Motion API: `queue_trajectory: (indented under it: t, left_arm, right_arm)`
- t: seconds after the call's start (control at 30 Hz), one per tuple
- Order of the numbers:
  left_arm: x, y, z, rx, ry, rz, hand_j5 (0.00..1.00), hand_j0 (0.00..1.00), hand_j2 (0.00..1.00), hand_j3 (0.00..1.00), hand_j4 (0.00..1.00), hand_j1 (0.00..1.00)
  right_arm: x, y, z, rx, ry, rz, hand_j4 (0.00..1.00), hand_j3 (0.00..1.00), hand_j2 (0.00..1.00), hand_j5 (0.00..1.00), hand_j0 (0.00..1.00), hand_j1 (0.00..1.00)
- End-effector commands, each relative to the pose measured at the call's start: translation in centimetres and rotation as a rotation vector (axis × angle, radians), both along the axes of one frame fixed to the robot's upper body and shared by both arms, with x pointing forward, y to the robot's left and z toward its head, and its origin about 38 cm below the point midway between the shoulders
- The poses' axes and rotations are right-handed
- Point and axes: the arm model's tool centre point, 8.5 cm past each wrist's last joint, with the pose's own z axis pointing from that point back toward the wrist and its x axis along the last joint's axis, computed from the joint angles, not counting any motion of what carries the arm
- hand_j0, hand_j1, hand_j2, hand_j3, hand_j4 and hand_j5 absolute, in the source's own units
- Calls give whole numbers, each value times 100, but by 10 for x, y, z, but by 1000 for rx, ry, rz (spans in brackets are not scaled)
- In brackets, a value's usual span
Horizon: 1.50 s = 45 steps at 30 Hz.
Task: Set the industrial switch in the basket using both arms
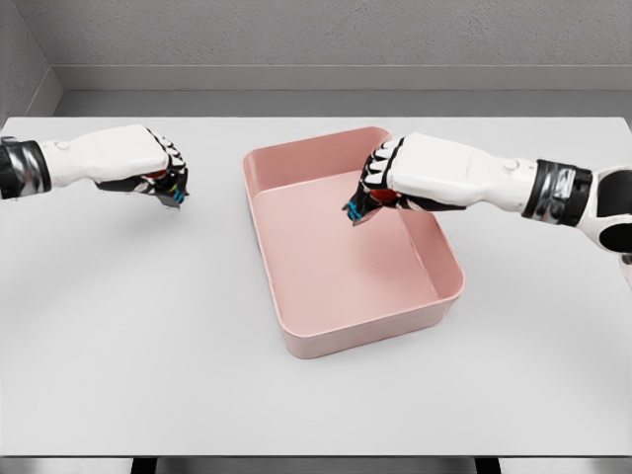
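A pink rectangular basket [296,163] sits on the white table, a little right of the middle. Industrial switches show only partly in the head view. My right hand [367,202] hovers over the basket's far right part, fingers curled downward, with an industrial switch partly visible in them. My left hand [170,186] hangs over the bare table to the left of the basket, well apart from its rim. Its fingers are curled too and hold an industrial switch, partly visible. Small red and blue patches show under both palms.
The white table [128,326] stretches wide in front and to the left of the basket. A grey wall runs along behind the table's far edge.
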Motion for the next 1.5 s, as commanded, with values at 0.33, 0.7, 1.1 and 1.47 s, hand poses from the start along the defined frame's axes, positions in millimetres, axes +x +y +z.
queue_trajectory:
  t: [0.33,0.7,1.1,1.47]
  left_arm:
    - [7,-28,11,-27,-21,-53,42,42,42,42,42,42]
    - [13,-50,30,-46,-60,-97,42,42,42,42,42,42]
    - [10,-85,53,-92,-94,-184,42,42,42,42,42,42]
    - [2,-126,59,-133,-94,-279,42,42,42,42,42,42]
  right_arm:
    - [-2,24,-17,-25,3,28,73,73,73,73,73,73]
    - [-1,19,-17,-13,7,12,100,100,100,100,100,100]
    - [-4,-99,13,-59,-34,-238,100,100,100,100,100,100]
    - [-8,-105,5,-59,-13,-253,100,100,100,100,100,100]
